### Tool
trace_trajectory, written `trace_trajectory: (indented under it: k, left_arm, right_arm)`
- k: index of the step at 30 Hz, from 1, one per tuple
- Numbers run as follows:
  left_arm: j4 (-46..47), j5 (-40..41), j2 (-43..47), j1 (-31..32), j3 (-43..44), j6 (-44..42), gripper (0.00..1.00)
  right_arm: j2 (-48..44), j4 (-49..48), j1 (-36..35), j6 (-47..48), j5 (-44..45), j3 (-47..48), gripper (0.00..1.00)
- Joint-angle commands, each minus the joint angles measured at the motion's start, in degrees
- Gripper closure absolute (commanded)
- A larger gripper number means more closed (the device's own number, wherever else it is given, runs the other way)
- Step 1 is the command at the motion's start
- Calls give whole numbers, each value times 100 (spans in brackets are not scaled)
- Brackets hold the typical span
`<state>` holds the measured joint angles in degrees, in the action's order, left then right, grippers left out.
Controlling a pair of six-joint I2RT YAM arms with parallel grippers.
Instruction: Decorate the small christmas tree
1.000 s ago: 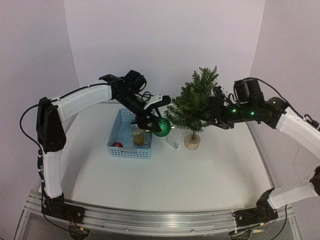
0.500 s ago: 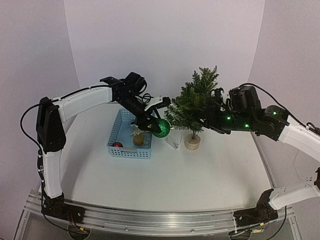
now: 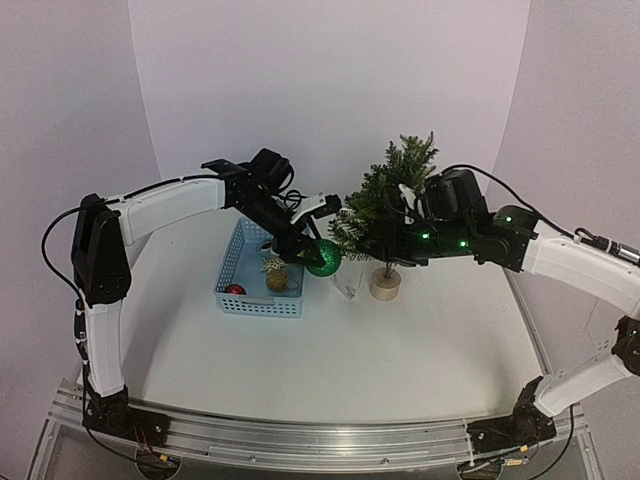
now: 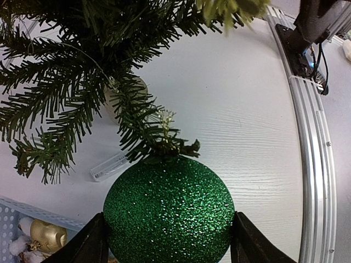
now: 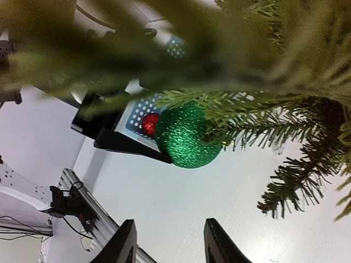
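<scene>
Left gripper (image 3: 317, 254): jaws squeeze a sparkly green ball (image 4: 169, 211) against the small christmas tree (image 3: 395, 200). Right gripper (image 5: 167, 241): jaws half-open, empty. Nothing hangs yet.

The sparkly ball (image 4: 169, 211) is green. The small christmas tree (image 3: 408, 162) is dark green. The basket (image 3: 258, 306) is light blue. The little ball (image 3: 235, 290) is red.

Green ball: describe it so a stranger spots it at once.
Find the tree, with a blue basket to its left. Between them, at the lowest branches, the left tool holds the green ball. It is glittery and bigger than the red ball and gold ornament in the basket.
</scene>
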<state>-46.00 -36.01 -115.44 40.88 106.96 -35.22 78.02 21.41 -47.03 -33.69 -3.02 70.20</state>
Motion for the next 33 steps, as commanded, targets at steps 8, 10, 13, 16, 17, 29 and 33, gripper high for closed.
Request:
trace_trajectory:
  k: [8, 10, 13, 16, 17, 29, 33]
  left_arm:
    - [-30, -108, 361, -35, 205, 68, 69]
    - [-7, -116, 360, -44, 184, 76, 68]
    - [110, -157, 362, -45, 34, 106, 67]
    - [181, -198, 356, -52, -61, 167, 65]
    - [187, -211, 356, -61, -61, 181, 64]
    - [268, -382, 330, -72, -86, 281, 43]
    - [225, -441, 313, -71, -98, 295, 33]
  right_arm:
    - [326, -551, -487, -825, 1041, 461, 80]
    - [357, -546, -489, -887, 1072, 401, 80]
    - [341, -570, -491, -998, 1184, 218, 79]
    - [373, -577, -491, -862, 1173, 261, 76]
    - [384, -570, -487, -787, 1159, 302, 75]
    - [225, -569, -490, -464, 1222, 337, 65]
    - [196, -568, -490, -380, 1248, 371, 64]
